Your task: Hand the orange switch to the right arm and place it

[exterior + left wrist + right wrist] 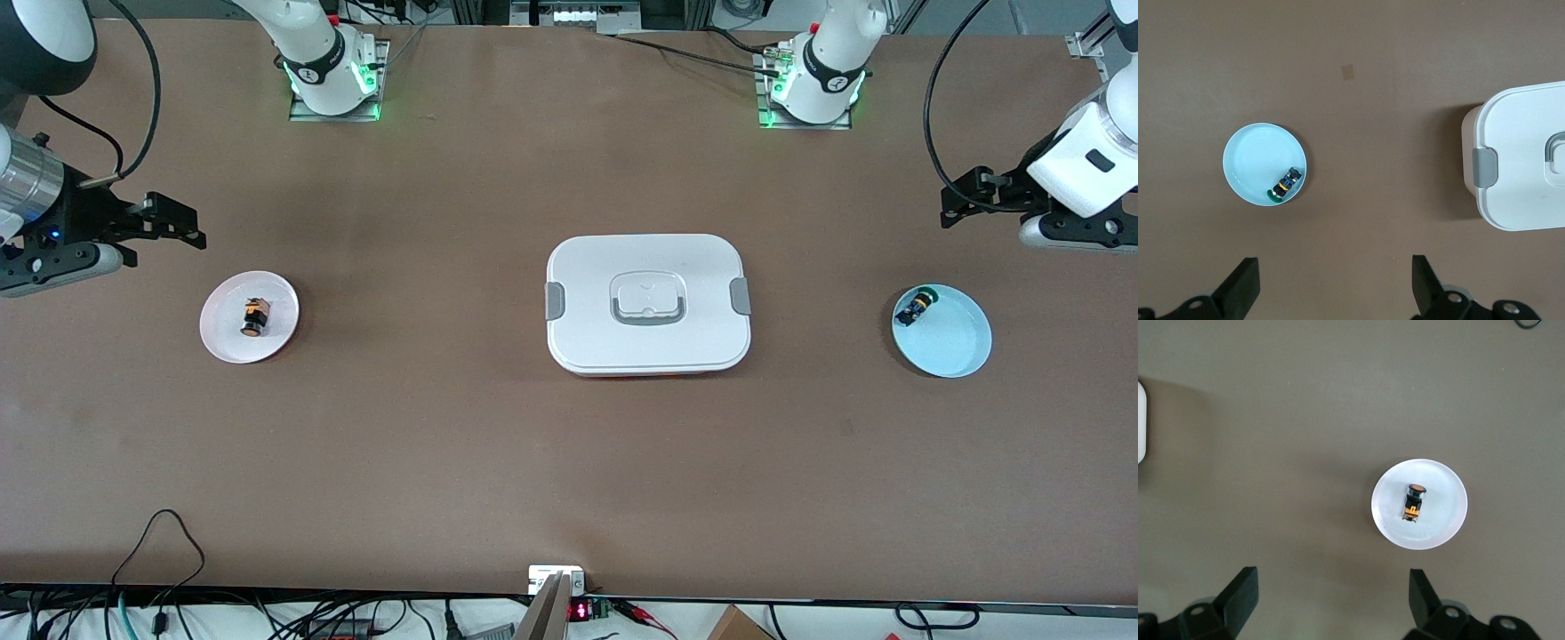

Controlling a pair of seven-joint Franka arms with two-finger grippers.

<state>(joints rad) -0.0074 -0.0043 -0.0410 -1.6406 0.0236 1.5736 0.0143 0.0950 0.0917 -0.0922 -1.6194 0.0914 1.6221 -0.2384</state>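
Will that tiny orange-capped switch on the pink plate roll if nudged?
The orange switch lies on its side on the pink plate. Its round cap might roll a little, but the boxy black body should probably stop it. It looks rigid and light, so likely to skid.

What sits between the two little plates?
In the front view, a closed white lidded box stands on the table between the white plate and the blue plate.

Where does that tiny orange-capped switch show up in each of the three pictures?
Front view: the orange switch lies on the white plate, toward the right arm's end of the table.
Left wrist view: not in it; only a green-capped switch on a pale blue plate.
Right wrist view: on the same white plate, seen from above.
Shared landmark: the white lidded box at mid-table.
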